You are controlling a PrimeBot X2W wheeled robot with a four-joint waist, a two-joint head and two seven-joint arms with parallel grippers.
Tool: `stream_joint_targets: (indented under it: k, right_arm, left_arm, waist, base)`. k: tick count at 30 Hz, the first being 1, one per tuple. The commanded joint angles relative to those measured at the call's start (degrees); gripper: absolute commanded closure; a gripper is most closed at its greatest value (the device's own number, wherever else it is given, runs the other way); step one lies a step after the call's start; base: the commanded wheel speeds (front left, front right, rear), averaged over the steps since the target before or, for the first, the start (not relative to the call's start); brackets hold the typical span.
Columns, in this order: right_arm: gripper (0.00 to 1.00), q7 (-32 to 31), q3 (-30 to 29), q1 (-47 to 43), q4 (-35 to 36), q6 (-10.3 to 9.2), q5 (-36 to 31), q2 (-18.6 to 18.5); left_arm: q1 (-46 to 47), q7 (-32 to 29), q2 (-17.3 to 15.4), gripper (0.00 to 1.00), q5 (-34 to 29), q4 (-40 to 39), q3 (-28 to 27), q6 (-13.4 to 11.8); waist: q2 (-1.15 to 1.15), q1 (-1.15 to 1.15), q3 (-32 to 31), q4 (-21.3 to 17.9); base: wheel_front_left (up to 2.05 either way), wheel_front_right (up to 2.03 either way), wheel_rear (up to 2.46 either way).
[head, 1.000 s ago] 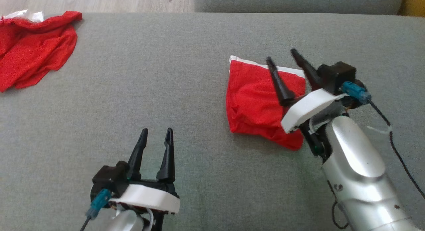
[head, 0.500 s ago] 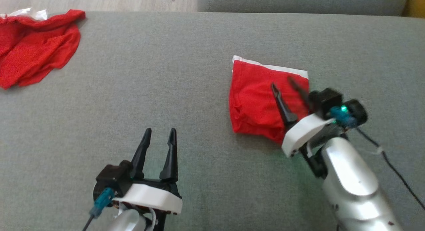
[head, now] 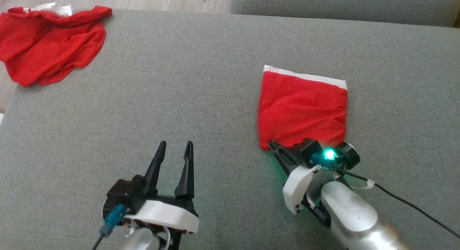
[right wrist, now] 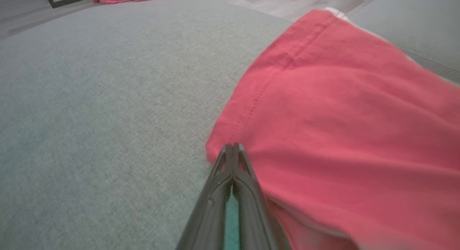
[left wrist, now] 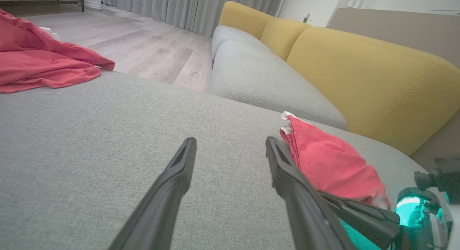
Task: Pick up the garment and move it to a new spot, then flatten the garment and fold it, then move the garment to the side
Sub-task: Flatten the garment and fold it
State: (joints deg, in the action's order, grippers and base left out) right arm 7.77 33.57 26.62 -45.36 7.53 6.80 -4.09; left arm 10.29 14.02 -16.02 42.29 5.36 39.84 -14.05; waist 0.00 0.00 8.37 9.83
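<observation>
A spare red heap is being ignored at ten o'clock. The left gripper is being held clear at seven, fingers spread. At three, the folded garment is being pinched at its near corner by the right gripper, likely for sliding aside.

**Quick look at the room I'm driving in**

I'm working over a big flat grey fabric cushion with a woven texture, in soft, even light. Past its far edge I can see pale wood-plank floor and long grey curtains hanging down to it. Next to that there's a sofa with grey seat cushions and mustard-yellow back cushions, with a white wall behind.
</observation>
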Motion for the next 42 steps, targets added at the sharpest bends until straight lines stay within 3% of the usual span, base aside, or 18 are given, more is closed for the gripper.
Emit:
stream_joint_targets:
  k: [1,6,7,8,10,11,19,29,34,42]
  right_arm:
    - [1.0,0.84,1.98,2.46,0.46,-0.04,0.7,1.04]
    - [1.0,3.6,4.54,4.12,-1.42,-0.04,2.45,1.12]
    - [0.75,4.23,4.64,4.42,-1.34,-0.04,2.64,1.13]
    - [0.65,4.82,4.69,4.68,-1.15,-0.04,2.73,1.14]
    - [0.11,5.82,4.12,4.91,-0.19,-0.04,3.05,1.16]
    - [0.0,6.19,3.46,4.89,0.51,-0.04,3.07,1.16]
    - [0.0,7.17,-8.93,-0.33,9.37,-0.04,-0.22,1.09]
    - [0.0,6.88,-27.12,-16.88,24.37,-0.04,-2.14,1.19]
    - [0.0,4.96,-30.28,-23.81,30.38,-0.04,-0.4,1.2]
    - [0.0,2.7,-30.47,-28.27,35.02,-0.04,1.86,1.21]
  left_arm:
    - [2.04,0.48,-0.65,0.0,-0.18,-1.39,-1.73,0.08]
    - [1.6,0.54,-0.96,0.0,0.15,-1.06,-2.32,-0.14]
    - [1.52,0.55,-1.04,0.0,0.18,-1.0,-2.44,-0.16]
    - [1.44,0.57,-1.11,0.0,0.16,-1.0,-2.52,-0.17]
    - [1.24,0.6,-1.3,0.0,0.08,-1.04,-2.7,-0.25]
    - [1.16,0.62,-1.41,0.0,0.0,-1.04,-2.76,-0.29]
    - [0.57,0.76,-2.14,0.0,-1.07,-0.33,-3.36,-0.72]
    - [-2.58,0.94,-1.89,0.0,-2.09,0.85,-6.46,-0.77]
    - [-5.54,0.96,-1.49,0.0,-3.96,1.11,-9.29,-0.76]
    - [-9.28,0.97,-0.1,0.0,-6.2,1.75,-12.6,0.78]
  waist:
    - [0.0,0.0,-0.18,-0.01]
    - [0.0,0.0,-0.91,-0.99]
    - [0.0,0.0,-1.13,-1.31]
    - [0.0,0.0,-1.34,-1.62]
    - [0.0,0.0,-1.91,-2.32]
    - [0.0,0.0,-2.19,-2.64]
    - [0.0,0.0,-5.14,-5.39]
    - [0.0,0.0,-7.74,-7.04]
    - [0.0,0.0,-8.32,-7.24]
    - [0.0,0.0,-8.71,-6.69]
  base:
    - [0.0,0.0,0.0]
    - [0.0,0.0,0.0]
    - [0.0,0.0,0.0]
    - [0.0,0.0,0.0]
    - [0.0,0.0,0.0]
    - [0.0,0.0,0.0]
    - [0.0,0.0,0.0]
    - [0.0,0.0,0.0]
    - [0.0,0.0,0.0]
    - [0.0,0.0,0.0]
